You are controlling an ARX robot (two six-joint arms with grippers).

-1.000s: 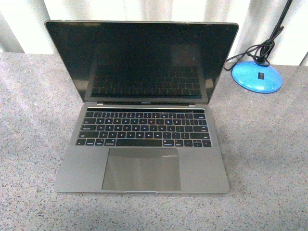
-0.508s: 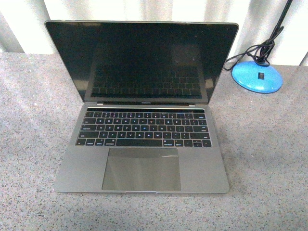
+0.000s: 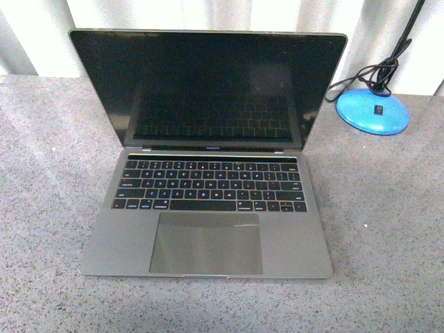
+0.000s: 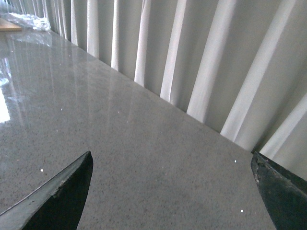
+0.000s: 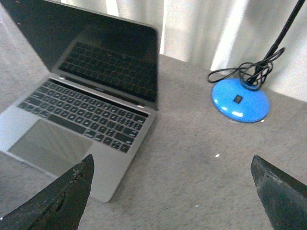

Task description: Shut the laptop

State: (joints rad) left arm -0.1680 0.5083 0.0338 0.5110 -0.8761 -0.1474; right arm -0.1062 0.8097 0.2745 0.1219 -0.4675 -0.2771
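Laptop (image 3: 207, 187) and everything around it sit a shade further toward 3 o'clock in the front view than half a second ago. The blue lamp base (image 3: 373, 111) has drifted by the same small amount, so the whole view has shifted rather than the machine itself. Its lid is just as it was, raised about upright, the glossy black screen mirroring the keyboard below. The grey base lies flat on the speckled table (image 3: 388, 229), trackpad nearest me at 6 o'clock and hinge at 12. The lamp base stands at 2 o'clock from the laptop, well apart from it, with a black cable (image 3: 374, 73) looped on top. My right gripper (image 5: 171, 163) hangs above the table with its two dark fingers spread wide and nothing between them. From that wrist I see the laptop (image 5: 86, 105) ahead at about 10 o'clock, near but not touched, and the lamp base (image 5: 240, 99) between 2 and 3 o'clock. My left gripper (image 4: 171, 160) is spread just as wide and holds nothing. It looks over grey table toward a pleated white curtain (image 4: 192, 62), so I cannot tell from that wrist how far it is from the laptop.
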